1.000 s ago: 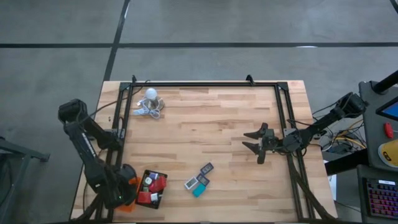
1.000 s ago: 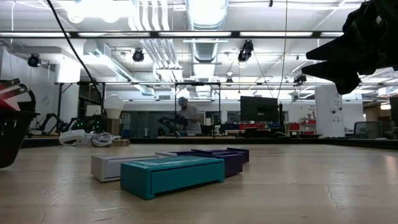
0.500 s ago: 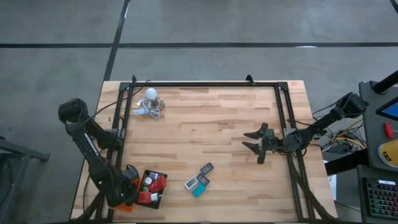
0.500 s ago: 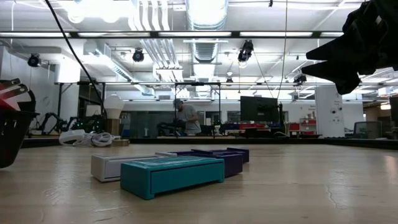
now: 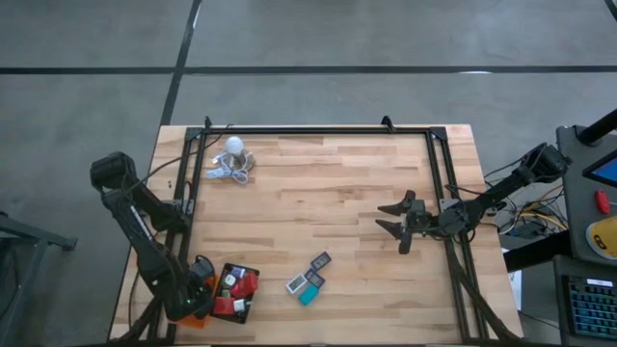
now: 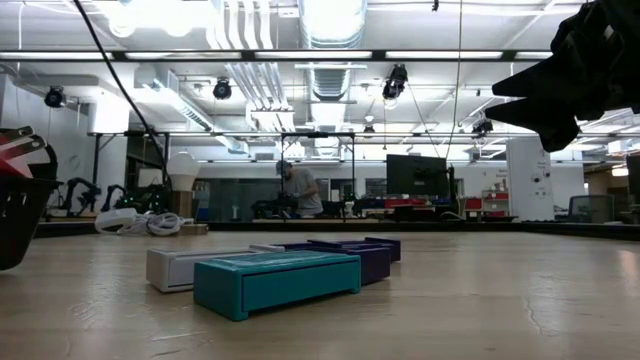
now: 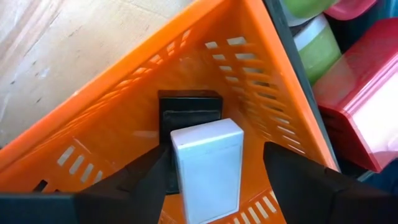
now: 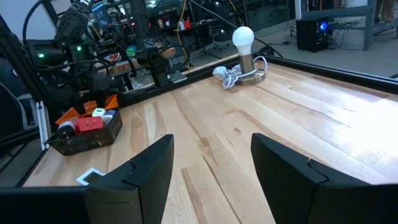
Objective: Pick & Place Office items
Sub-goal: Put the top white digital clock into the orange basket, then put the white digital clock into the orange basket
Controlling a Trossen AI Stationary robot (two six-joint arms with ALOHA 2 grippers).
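A: Left jaws (image 7: 214, 177) status?

B: Apart, over the orange tray (image 7: 124, 130). A white block (image 7: 208, 165) sits between them, on a black block (image 7: 189, 112) just ahead; contact unclear.

A: Next?

B: I'd lift straight up, no sideways drag. Other blocks (image 5: 308, 280) lie on the desk (image 5: 337, 193), well clear. Right jaws (image 5: 397, 220) apart, empty, parked.

We see a pale wooden surface (image 5: 328, 193). Well apart from the right gripper (image 5: 392, 220), it bears a black tray (image 5: 253, 289), four loose office items (image 5: 308, 278) and a corded white bulb (image 5: 233, 147).
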